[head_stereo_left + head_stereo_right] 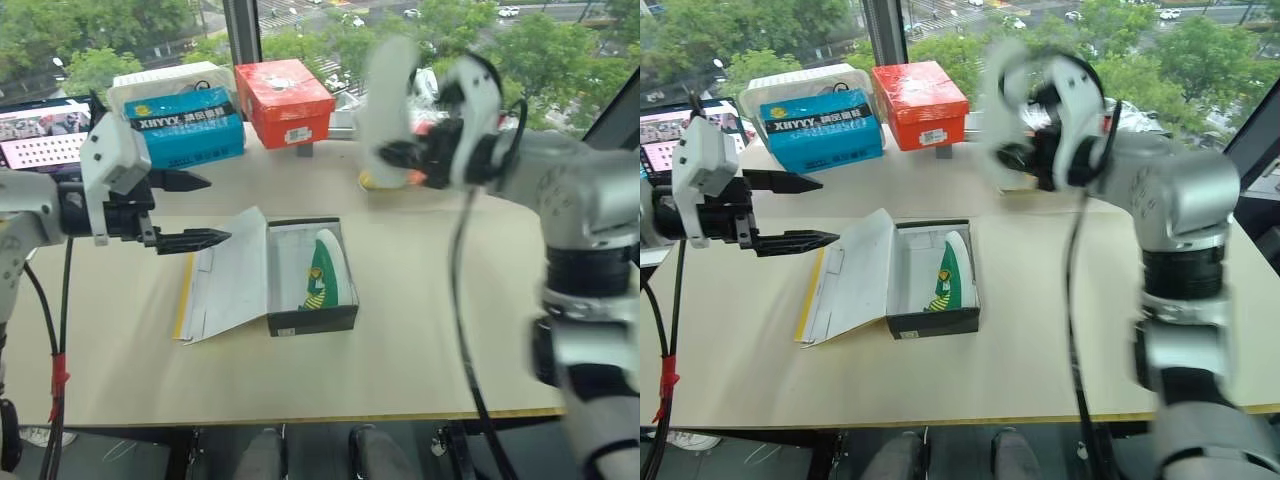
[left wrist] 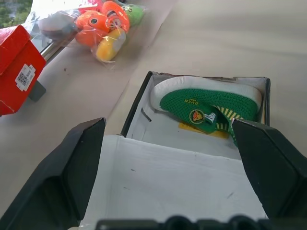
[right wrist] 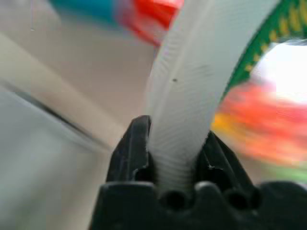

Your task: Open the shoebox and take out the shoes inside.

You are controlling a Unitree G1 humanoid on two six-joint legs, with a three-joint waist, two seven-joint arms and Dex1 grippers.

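The shoebox (image 1: 312, 322) lies open in the middle of the table, its lid (image 1: 225, 275) folded flat to the left with the pale inner side up. One green shoe (image 1: 325, 272) with a white sole rests on its side against the right wall inside. My left gripper (image 1: 215, 208) hovers open above the lid's left part, pointing toward the box, nothing between its fingers. The other shoe (image 1: 388, 100), white sole facing out, is raised above the table's far side, and my right gripper (image 1: 395, 155) is shut on its lower end. The right wrist view shows the sole (image 3: 192, 96) pinched between both fingers.
A blue box (image 1: 190, 130) with a white box behind it and a red-orange box (image 1: 285, 100) stand at the table's far left. A bag of orange and yellow plush toys (image 2: 103, 24) lies at the far edge by the window. A screen (image 1: 40, 135) stands far left.
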